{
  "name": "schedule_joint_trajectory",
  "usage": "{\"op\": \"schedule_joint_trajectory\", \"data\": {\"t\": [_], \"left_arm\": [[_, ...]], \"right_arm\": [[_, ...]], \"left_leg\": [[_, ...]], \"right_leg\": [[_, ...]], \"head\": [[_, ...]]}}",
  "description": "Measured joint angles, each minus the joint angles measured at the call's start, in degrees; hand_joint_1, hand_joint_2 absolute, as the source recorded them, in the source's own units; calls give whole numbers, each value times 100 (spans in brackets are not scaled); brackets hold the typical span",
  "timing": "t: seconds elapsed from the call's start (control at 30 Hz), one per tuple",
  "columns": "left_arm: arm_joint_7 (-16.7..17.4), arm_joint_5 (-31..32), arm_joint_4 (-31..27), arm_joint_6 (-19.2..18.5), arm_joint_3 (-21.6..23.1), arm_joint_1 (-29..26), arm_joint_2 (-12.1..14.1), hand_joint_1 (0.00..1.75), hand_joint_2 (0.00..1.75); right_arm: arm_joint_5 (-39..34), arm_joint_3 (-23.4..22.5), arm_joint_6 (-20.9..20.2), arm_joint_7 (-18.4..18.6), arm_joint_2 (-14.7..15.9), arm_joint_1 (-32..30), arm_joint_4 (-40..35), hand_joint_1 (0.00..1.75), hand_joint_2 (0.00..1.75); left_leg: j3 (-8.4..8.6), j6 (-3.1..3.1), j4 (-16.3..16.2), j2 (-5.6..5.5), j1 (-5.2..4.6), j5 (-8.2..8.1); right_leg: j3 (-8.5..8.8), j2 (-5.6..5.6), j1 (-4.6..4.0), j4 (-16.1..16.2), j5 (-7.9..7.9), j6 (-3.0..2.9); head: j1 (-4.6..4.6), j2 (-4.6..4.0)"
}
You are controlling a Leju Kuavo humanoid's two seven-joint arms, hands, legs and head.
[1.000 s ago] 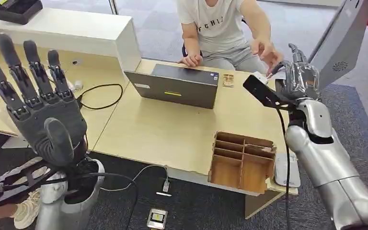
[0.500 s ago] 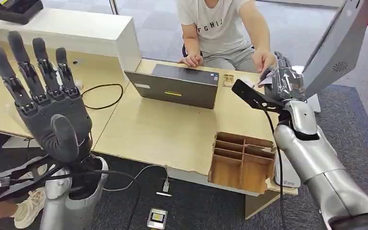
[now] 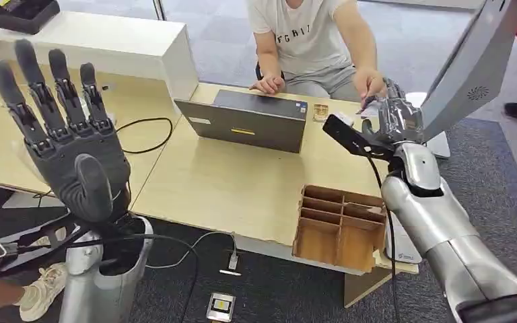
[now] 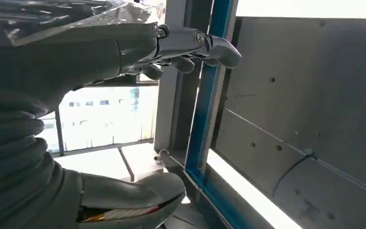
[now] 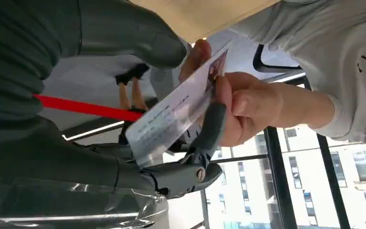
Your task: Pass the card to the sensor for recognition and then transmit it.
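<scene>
The wooden table stands in front of the robot, and a person in a white shirt sits at its far side, behind a grey laptop. A brown wooden organiser with several compartments stands at the near edge of the table, below the right arm.

The left hand is raised upright beside the table, its fingers straight and spread apart, and it holds nothing.

The right hand reaches over the far right corner of the table, close to the person's hand. In the right wrist view the card, white with small print, lies between the thick thumb and the darker fingers of the right hand. The person's hand touches the far end of the same card, just beyond the robot's fingertips. I cannot tell if the robot's fingers press firmly on the card or only lie against it.
</scene>
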State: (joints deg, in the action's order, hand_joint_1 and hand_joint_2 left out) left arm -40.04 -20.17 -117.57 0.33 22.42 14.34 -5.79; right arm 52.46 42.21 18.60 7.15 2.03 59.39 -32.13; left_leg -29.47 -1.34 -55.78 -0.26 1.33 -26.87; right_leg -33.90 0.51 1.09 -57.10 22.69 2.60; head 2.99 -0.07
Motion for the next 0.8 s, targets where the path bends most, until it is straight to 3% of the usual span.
{"op": "schedule_joint_trajectory", "data": {"t": [0.27,0.5,0.67,0.8], "left_arm": [[0,33,20,22,-48,7,-26,0,175],[0,53,20,98,-85,7,-26,0,175],[-2,162,-7,344,-94,-13,-26,0,175],[-2,168,-88,564,-111,-86,9,0,175]], "right_arm": [[-18,70,26,0,4,-9,89,0,175],[-177,79,374,-158,66,-127,6,0,175],[-534,24,728,-361,155,-404,-372,0,175],[-889,-127,1056,-498,286,-931,-1095,0,175]], "left_leg": [[3,0,-1,0,0,0],[3,0,-1,0,0,0],[4,0,-1,0,0,0],[4,-1,0,0,1,0]], "right_leg": [[0,0,0,0,-1,0],[0,1,0,0,-1,0],[1,1,-1,0,-1,0],[1,1,-1,0,0,0]], "head": [[2,0],[2,0],[2,0],[2,0]]}}
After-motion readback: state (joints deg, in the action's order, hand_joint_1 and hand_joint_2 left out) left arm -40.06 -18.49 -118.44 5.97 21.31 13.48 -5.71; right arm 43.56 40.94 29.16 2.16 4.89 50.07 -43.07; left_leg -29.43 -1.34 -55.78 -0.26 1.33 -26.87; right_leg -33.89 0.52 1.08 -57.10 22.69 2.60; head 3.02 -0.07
